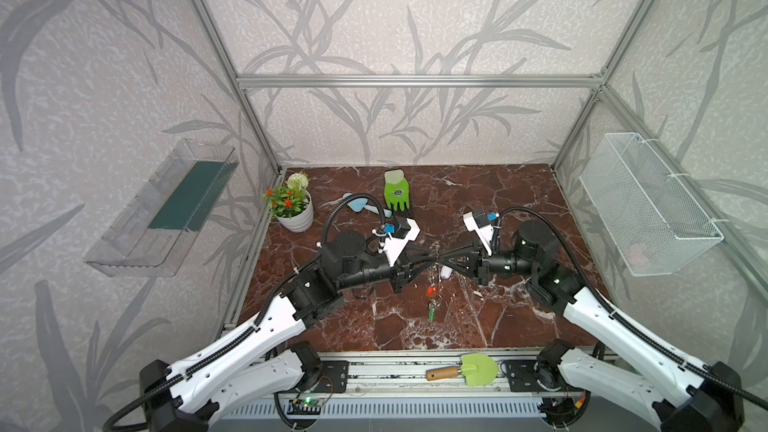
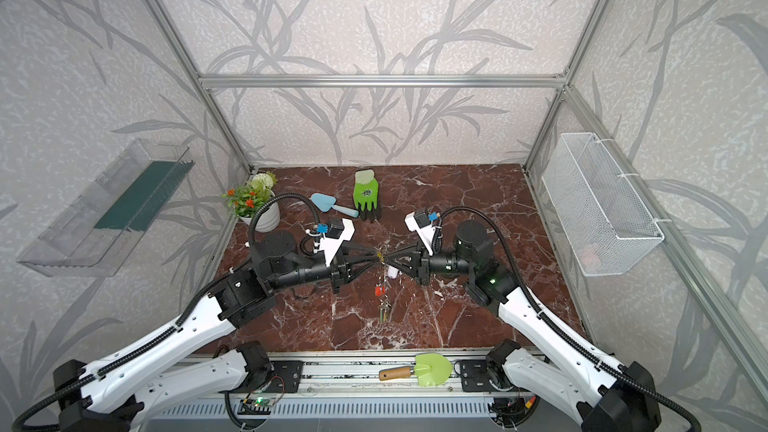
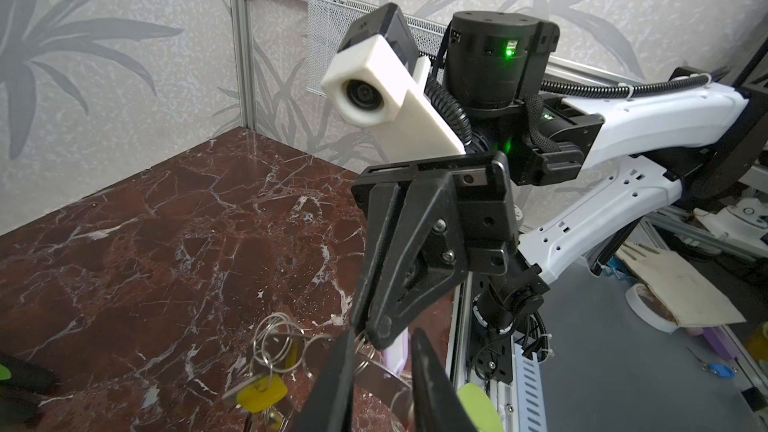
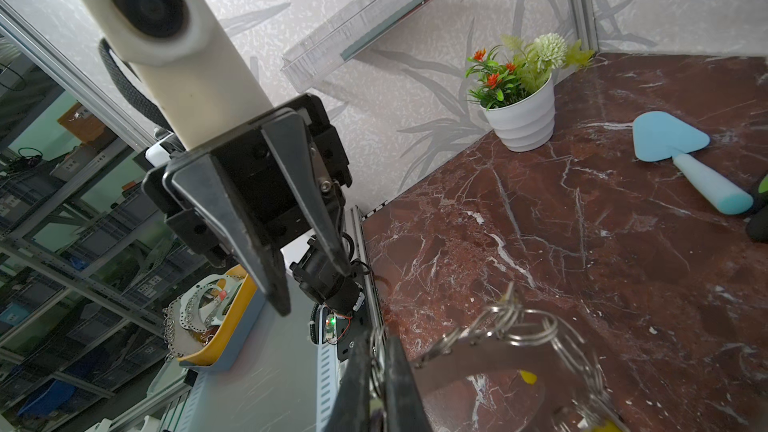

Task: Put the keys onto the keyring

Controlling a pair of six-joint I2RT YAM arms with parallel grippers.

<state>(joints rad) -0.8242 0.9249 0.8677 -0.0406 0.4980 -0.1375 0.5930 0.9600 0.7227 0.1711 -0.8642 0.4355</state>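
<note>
The keyring (image 3: 380, 378), a flat grey metal disc with wire loops, hangs above the marble table between both grippers. My right gripper (image 4: 376, 340) is shut on one of the keyring's (image 4: 478, 361) small wire loops. My left gripper (image 3: 383, 330) faces it tip to tip with its jaws apart, and the disc's rim lies in the gap. Keys dangle below: a yellow tag (image 3: 262, 392), a lilac tag (image 3: 395, 353), a red tag (image 1: 430, 290) and a green tag (image 1: 432, 315). In both top views the two grippers meet mid-table, the left gripper (image 1: 432, 258) against the right gripper (image 1: 444, 260).
A white flower pot (image 1: 296, 214), a blue trowel (image 1: 365, 206) and a green glove (image 1: 397, 191) lie at the back. A green trowel (image 1: 469, 369) rests on the front rail. A wire basket (image 1: 648, 209) hangs on the right wall, a clear shelf (image 1: 166, 209) on the left.
</note>
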